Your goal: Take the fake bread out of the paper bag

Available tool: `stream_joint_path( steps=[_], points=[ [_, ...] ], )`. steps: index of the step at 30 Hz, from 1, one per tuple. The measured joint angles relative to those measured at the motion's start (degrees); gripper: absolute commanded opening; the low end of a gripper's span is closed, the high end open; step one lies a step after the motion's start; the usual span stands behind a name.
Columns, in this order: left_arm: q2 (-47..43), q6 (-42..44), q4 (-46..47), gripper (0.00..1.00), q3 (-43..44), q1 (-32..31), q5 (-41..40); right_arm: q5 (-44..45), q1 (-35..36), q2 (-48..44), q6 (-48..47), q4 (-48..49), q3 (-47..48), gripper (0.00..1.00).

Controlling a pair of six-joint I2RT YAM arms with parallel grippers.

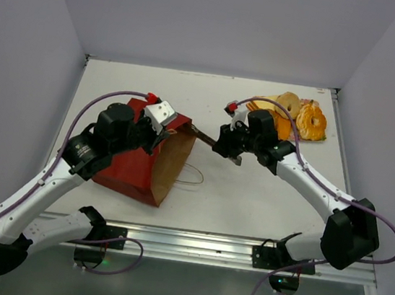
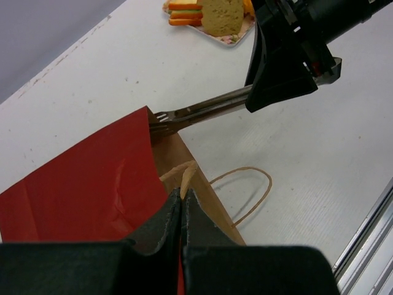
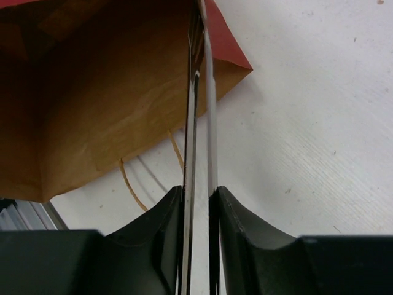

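Red paper bag [image 1: 137, 161] lying left of centre on the white surface [image 1: 250, 191], handle pinched up by left pincer [image 2: 182, 203]; right pincer [image 3: 200, 200] squeezing metal tongs [image 3: 199, 104], tips at bag's rim; bread itself visible on a plate at the far right.

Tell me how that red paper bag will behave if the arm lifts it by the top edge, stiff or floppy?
Probably floppy: the paper bag is thin paper, already creased on its red side. It likely weighs little, so it may slide on the smooth table rather than stay put. The left tool, pinching the handle, seems to hold the mouth open, which suggests it would sag shut alone.
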Motion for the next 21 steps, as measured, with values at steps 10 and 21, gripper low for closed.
stream_joint_path(
  steps=[10,21],
  points=[
    [-0.04,-0.02,-0.31,0.0,-0.04,0.0,-2.86,0.46,2.29,5.86,1.46,2.08,3.26,0.0],
    [4.24,-0.92,-0.04,0.0,-0.28,1.27,-9.62,9.75,2.64,0.7,6.93,7.58,-3.54,0.0]
  ],
)
